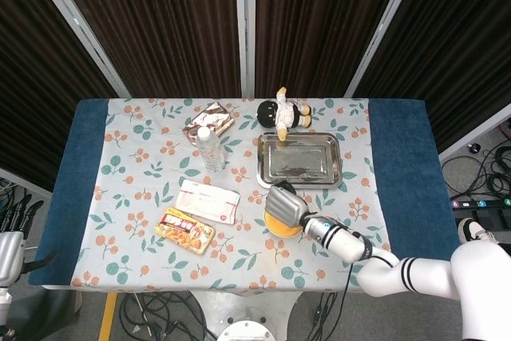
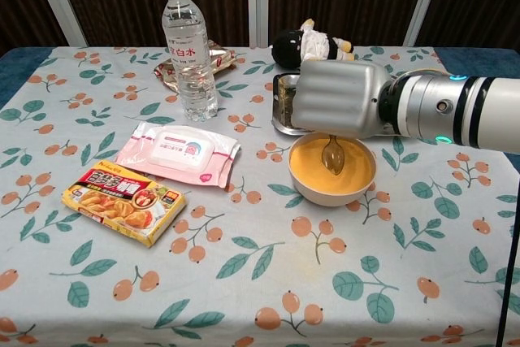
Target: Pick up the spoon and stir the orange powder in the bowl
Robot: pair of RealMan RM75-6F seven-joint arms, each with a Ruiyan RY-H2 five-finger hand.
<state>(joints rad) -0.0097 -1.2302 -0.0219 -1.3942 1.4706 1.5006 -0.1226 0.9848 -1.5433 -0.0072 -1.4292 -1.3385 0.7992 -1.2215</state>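
On the worktop [image 2: 244, 282] the bowl [image 2: 332, 188] sits right of the wipes pack [image 2: 179, 152] — tray [image 1: 300, 158] just behind it, doll [image 2: 305, 42] beyond. The bottle [image 2: 187, 42] stands behind the wipes — a snack packet [image 2: 203, 62] behind it, the box [image 2: 122, 202] nearest the front. The right hand [image 2: 335, 97] hangs over the bowl's rear, its spoon [image 2: 333, 154] in the powder.

The head view looks almost straight down from high above, taking in the whole table [image 1: 399, 157], the dark curtains at 12 o'clock and cables on the floor at 6 o'clock. The chest view sits low at the table's near edge, tilted down toward 12 o'clock, and is much closer, so the cloth-covered middle fills most of it. Both views share the bowl [image 1: 281, 226] [image 2: 331, 193], the water bottle [image 1: 210, 148] [image 2: 188, 50], the metal tray [image 1: 299, 158] [image 2: 280, 107] and the right hand [image 1: 287, 203] [image 2: 337, 97] over the bowl.
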